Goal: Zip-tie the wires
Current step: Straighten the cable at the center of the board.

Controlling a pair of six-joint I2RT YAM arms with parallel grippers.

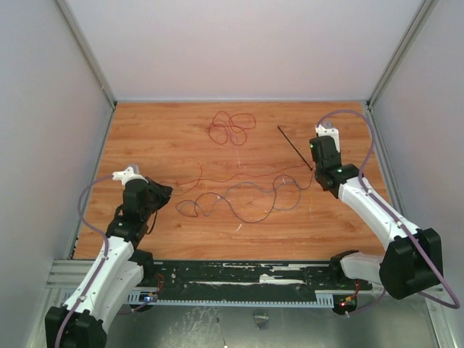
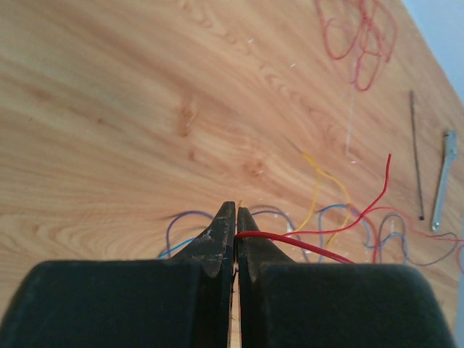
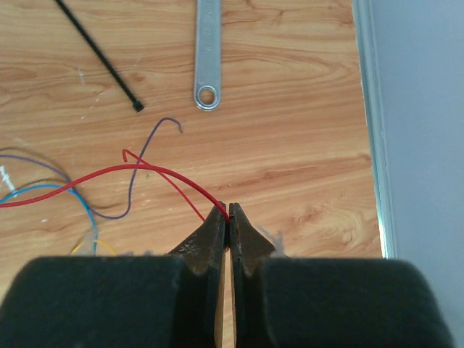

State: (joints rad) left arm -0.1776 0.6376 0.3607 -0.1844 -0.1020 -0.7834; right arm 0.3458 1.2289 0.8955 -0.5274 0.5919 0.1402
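A wooden tabletop stands enclosed by plain pale grey walls, under soft, even light.

- wires: thin; red bunch coiled loosely toward the back, longer red and purplish-grey strands waving across mid-table.
- zip tie: black, straight, lying flat, diagonal, right of the coil.

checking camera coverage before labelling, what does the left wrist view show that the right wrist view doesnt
Left wrist only: the left hand, shut on a red wire, and a separate red wire coil far across the table.
Right wrist only: the right hand, shut on a red wire end, and the table's metal edge rail with the grey wall beyond.
Both: the black zip tie, the silver wrench, loose coloured wires and the wooden table.
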